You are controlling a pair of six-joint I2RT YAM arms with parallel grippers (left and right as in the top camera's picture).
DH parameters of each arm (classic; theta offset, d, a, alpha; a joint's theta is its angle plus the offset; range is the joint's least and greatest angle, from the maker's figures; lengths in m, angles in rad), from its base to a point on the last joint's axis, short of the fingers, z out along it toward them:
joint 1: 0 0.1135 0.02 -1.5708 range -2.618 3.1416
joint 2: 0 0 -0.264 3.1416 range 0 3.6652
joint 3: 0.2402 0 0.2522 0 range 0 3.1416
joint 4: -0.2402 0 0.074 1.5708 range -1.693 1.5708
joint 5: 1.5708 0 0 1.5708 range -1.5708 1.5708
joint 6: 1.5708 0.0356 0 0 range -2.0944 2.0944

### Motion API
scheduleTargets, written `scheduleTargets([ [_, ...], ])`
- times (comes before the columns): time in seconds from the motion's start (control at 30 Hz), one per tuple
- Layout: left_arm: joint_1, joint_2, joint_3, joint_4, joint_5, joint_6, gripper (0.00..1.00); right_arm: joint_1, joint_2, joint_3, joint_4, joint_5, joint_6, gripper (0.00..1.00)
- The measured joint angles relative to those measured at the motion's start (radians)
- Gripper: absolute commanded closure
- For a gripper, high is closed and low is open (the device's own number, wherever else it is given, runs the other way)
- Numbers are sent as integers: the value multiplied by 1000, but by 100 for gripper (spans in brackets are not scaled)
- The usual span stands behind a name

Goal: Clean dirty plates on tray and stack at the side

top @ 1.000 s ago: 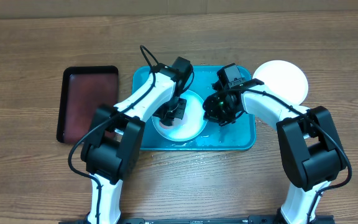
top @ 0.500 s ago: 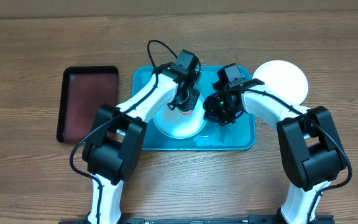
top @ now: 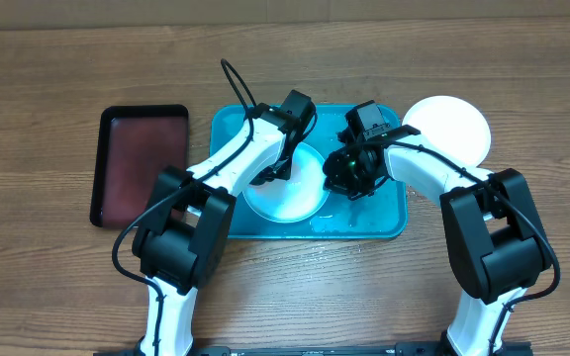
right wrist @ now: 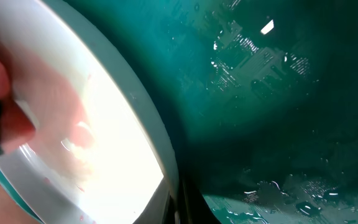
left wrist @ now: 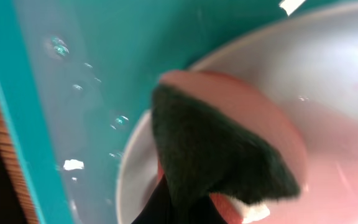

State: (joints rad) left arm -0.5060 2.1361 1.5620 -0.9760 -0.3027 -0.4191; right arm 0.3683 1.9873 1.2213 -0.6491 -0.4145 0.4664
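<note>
The step in hand is scrubbing. The pale plate (top: 290, 198) lies inside the turquoise tray (top: 384, 222), in the middle of the overhead frame. The left pincer (top: 273, 170) is clenched on a sponge (left wrist: 222, 155), whose pink soft side presses on the plate's upper-left part. The right pincer (top: 349, 176) is closed at the plate's right rim and appears to be pinching it to steady it. Its own fingers barely show at the bottom edge of the right wrist view.

A pinkish tint sits on the plate's face beside the sponge. I cannot tell whether it is smear or the sponge's reflection.

To scrub well, the sponge should probably stay flat and travel in overlapping circles from the rim towards the centre. The press should be light enough that the plate does not twist out of the right-hand hold. The tray floor is wet and bubbly, so the plate could skate. The steadying grip therefore matters more than scrubbing speed.

A white plate (top: 453, 129) rests on the tabletop (top: 47, 287) at the upper right, touching the tray's corner. It marks a likely stacking spot.
</note>
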Motion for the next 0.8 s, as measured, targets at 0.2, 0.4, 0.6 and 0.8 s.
scheduleTargets([
  [0.2, 23, 0, 2, -2, 242, 187, 96, 0, 0, 0, -7, 1, 0, 96],
  [0.4, 28, 0, 2, 69, 466, 373, 96, 0, 0, 0, -7, 1, -1, 96],
  [0.6, 14, 0, 0, 178, 420, 347, 96, 0, 0, 0, -6, 2, 1, 96],
  [0.8, -2, 0, 2, 132, 181, 147, 96, 0, 0, 0, -1, 0, 1, 96],
])
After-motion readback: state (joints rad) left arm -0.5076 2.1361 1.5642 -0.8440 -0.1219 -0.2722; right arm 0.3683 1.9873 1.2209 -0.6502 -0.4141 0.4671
